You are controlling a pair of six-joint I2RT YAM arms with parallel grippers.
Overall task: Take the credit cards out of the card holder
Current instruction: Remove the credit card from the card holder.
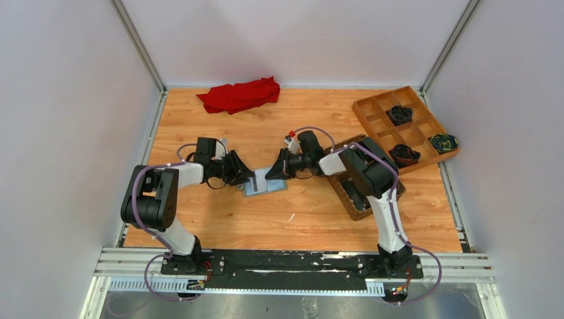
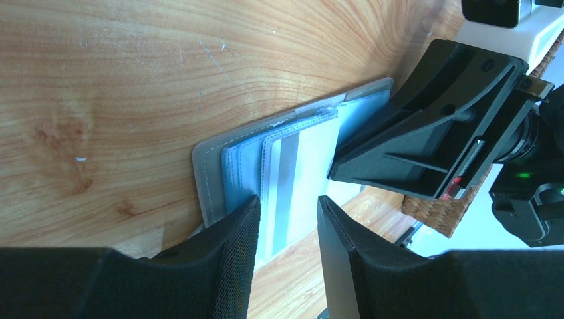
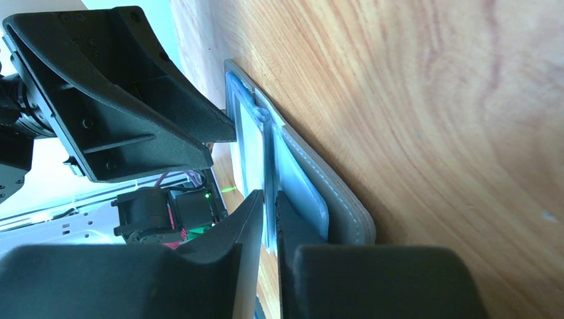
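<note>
Bolted to the near rail, the left arm (image 1: 159, 199) and the right arm (image 1: 376, 179) reach inward over the wooden counter (image 1: 299, 226). They meet at the card holder (image 1: 265, 186), which lies open and flat near the counter's middle, blue-grey inside up. The left tool (image 2: 287, 203) sits at one end of it, fingers clearly apart, straddling a pale credit card (image 2: 312, 156) with a grey stripe on the holder's inner face. Opposite, the right tool (image 3: 268, 199) has its fingers almost together with a thin pale edge in the slit between them; whether they pinch it I cannot tell. Just right of the holder, under the right arm, stands a brown woven basket (image 1: 346, 199). Farther back right is a divided wooden tray (image 1: 380, 106) with dark items (image 1: 400, 114) in several compartments. A red cloth (image 1: 239, 95) lies by the far wall.
</note>
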